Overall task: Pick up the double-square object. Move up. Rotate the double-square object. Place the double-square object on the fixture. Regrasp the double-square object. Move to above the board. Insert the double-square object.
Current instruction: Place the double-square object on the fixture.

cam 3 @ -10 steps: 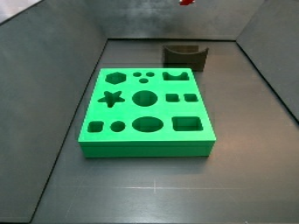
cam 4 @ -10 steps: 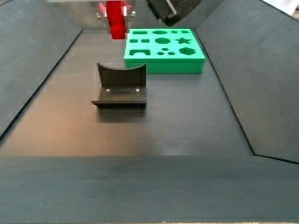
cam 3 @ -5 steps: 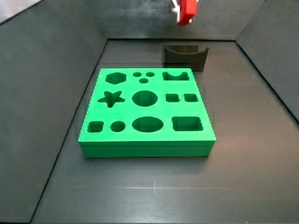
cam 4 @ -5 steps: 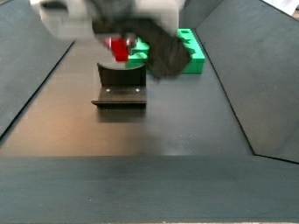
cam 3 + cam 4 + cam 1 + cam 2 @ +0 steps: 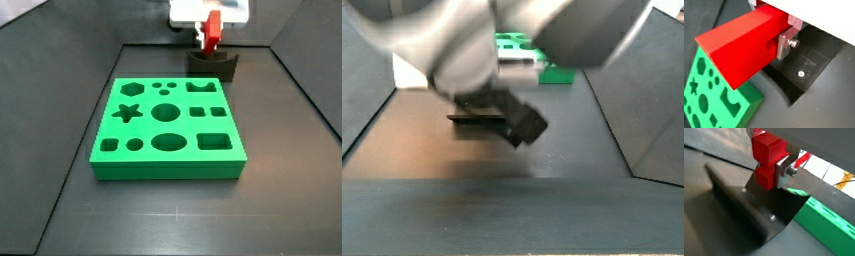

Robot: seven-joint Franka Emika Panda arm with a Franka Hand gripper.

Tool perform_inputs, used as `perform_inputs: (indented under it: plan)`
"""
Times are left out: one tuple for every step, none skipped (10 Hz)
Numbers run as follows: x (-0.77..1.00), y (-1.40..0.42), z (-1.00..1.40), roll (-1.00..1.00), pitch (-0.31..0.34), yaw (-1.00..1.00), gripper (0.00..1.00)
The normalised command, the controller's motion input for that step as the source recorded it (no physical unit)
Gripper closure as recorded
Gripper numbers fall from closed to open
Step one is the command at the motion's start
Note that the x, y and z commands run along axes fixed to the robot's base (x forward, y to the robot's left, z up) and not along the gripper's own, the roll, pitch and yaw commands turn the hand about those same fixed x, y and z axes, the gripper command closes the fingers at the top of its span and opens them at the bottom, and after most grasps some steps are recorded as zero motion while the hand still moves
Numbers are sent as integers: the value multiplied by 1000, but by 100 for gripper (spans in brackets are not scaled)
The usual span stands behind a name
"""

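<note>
My gripper is shut on the red double-square object, which hangs tilted just above the dark fixture at the back of the floor. Both wrist views show one silver finger pressed flat against the red block; the opposite finger is hidden behind it. The stepped two-square end face points down toward the fixture's plate. The green board with its shaped cut-outs lies in front of the fixture. In a side view my blurred arm covers most of the fixture and the block.
Dark sloping walls enclose the floor on both sides. A strip of the green board lies beyond the fixture's edge, and its cut-outs show beneath the block. Only a corner of the board shows past the arm.
My gripper has come down with the red block, from the top edge of the side view to just above the fixture. The arm now fills the opposite side view.
</note>
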Motion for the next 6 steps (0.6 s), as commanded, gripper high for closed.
perform_inputs:
  plan:
    - [184,114,-1000,-269,6,-92,100]
    - [138,92,-711,-183,7,-76,100]
    - [120,81,-587,-170,6,-74,100]
    - [88,66,-420,-124,2,-61,100]
    - [74,53,-423,-110,-4,-55,100]
    - [0,-500,-167,0,0,0,100]
